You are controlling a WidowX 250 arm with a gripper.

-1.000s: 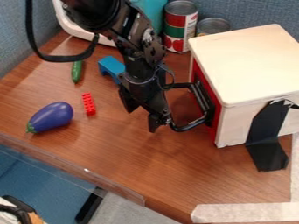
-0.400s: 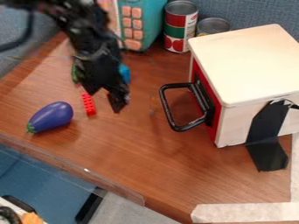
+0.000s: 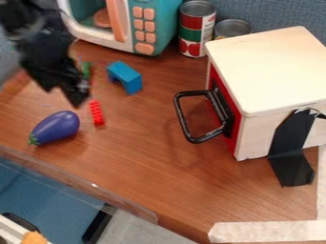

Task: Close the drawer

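- Red-fronted drawer [image 3: 236,131] sits in the pale box [image 3: 272,66] at the right of the worktop [image 3: 153,176], its face close against the box's edge; I judge it shut, or so nearly shut that any gap is too slight to tell.
- Black end effector [image 3: 62,97] hangs at the left, well apart from the drawer, its two tips apart with nothing seen between them.
- From the end effector, the drawer lies across to the right and somewhat nearer the camera; that sideways relation is what any further push would turn on.
- The handle [image 3: 183,118] juts leftward from the red face, toward the end effector's side, and its outer bar runs roughly along that face, so a push should meet the bar broadside and press rightward into the box.
- Between them the worktop offers a fair path, though a low sweep could catch the red brick [image 3: 96,113], just beside the tips, or the blue block [image 3: 127,77] farther back.
- If the face is indeed home, staying clear of the handle seems wisest.
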